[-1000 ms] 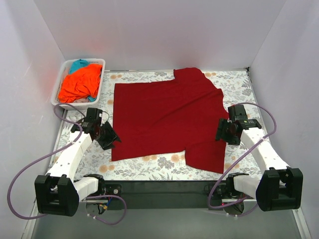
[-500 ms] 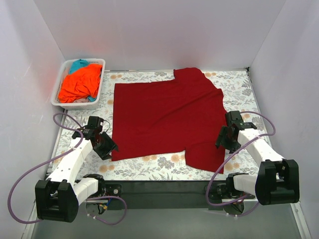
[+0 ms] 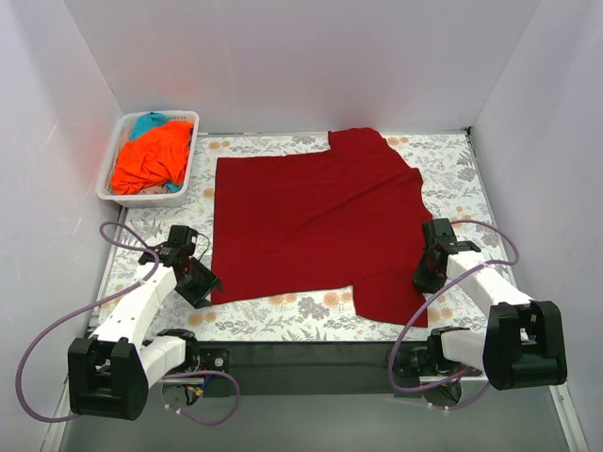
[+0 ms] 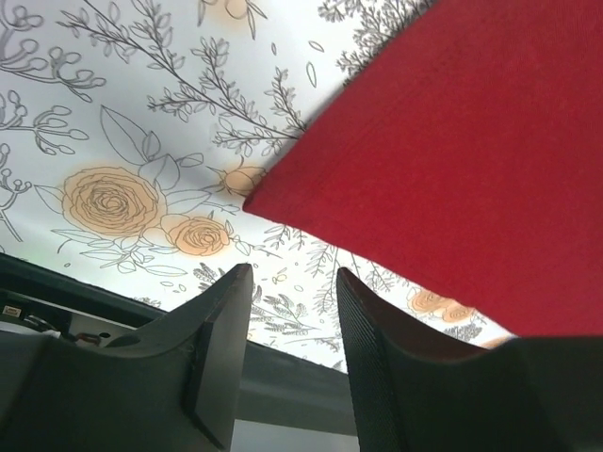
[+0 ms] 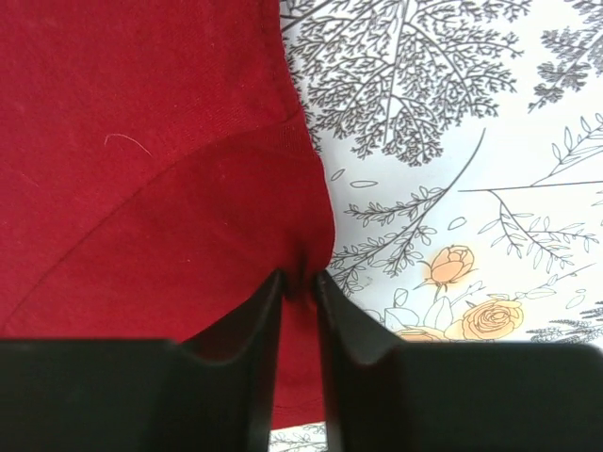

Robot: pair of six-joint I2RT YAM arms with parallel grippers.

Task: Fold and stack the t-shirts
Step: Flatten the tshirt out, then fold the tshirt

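A tablecloth (image 3: 283,320) covers the table. The spread t-shirt (image 3: 316,221) lies flat on it, filling the middle and reaching toward the far edge. A basket (image 3: 143,199) sits at the far left corner, left of that shirt. Inside it, the upper t-shirt (image 3: 151,158) lies heaped over the lower t-shirt (image 3: 148,121). The left gripper (image 3: 203,287) sits just beside the spread t-shirt's near left corner. The right gripper (image 3: 424,280) meets its right edge, at the near sleeve.

The dark red cloth t-shirt (image 3: 311,221) was matt and finely woven, with stitched seams. The floral-patterned tablecloth (image 3: 283,320) looked smooth and matt. The white slotted plastic basket (image 3: 141,199) was faintly glossy. The right claw (image 5: 299,278) had black fingers (image 5: 236,377) of smooth matt plastic.
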